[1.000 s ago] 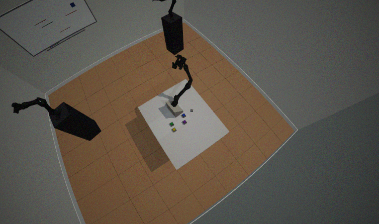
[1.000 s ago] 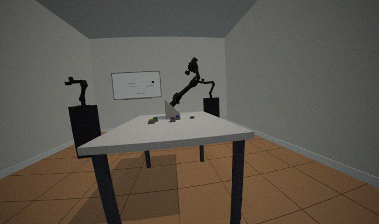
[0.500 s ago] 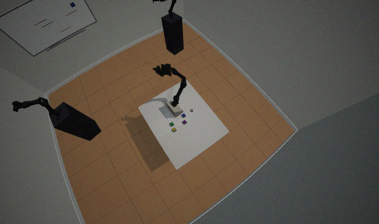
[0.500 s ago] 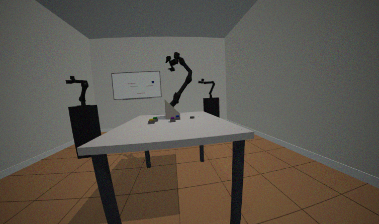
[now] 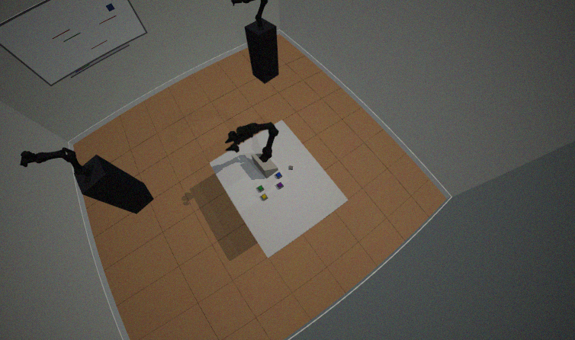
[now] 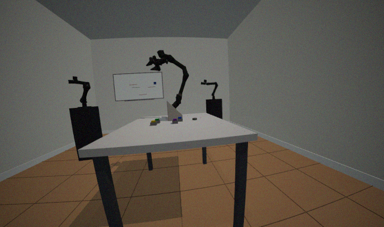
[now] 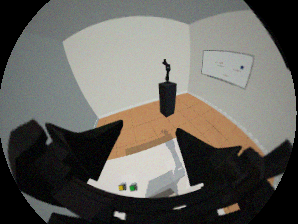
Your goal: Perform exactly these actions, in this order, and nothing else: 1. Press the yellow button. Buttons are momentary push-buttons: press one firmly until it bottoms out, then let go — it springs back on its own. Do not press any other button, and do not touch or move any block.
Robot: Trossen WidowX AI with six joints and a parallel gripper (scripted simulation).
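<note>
The yellow button [image 5: 264, 197] [image 6: 153, 121] [image 7: 122, 187] sits on a small grey base on the white table [image 5: 298, 219] [image 6: 170, 136]. The green button [image 5: 260, 188] [image 6: 157, 119] [image 7: 133, 187] is close beside it. My gripper [image 5: 227, 145] [image 6: 149, 67] [image 7: 150, 127] is open and empty. It hangs high above the table's level, off to the side of the buttons and well away from the yellow one. In the wrist view the yellow and green buttons show low between the fingers.
The purple button [image 5: 279, 185] [image 6: 174, 119] and the blue button [image 5: 278, 174] [image 6: 180, 117] stand near the wedge-shaped arm mount [image 5: 271, 168] [image 6: 172, 113]. A small grey object [image 5: 290, 167] [image 6: 194, 118] lies beyond the blue button. Two other arms stand on black pedestals away from the table.
</note>
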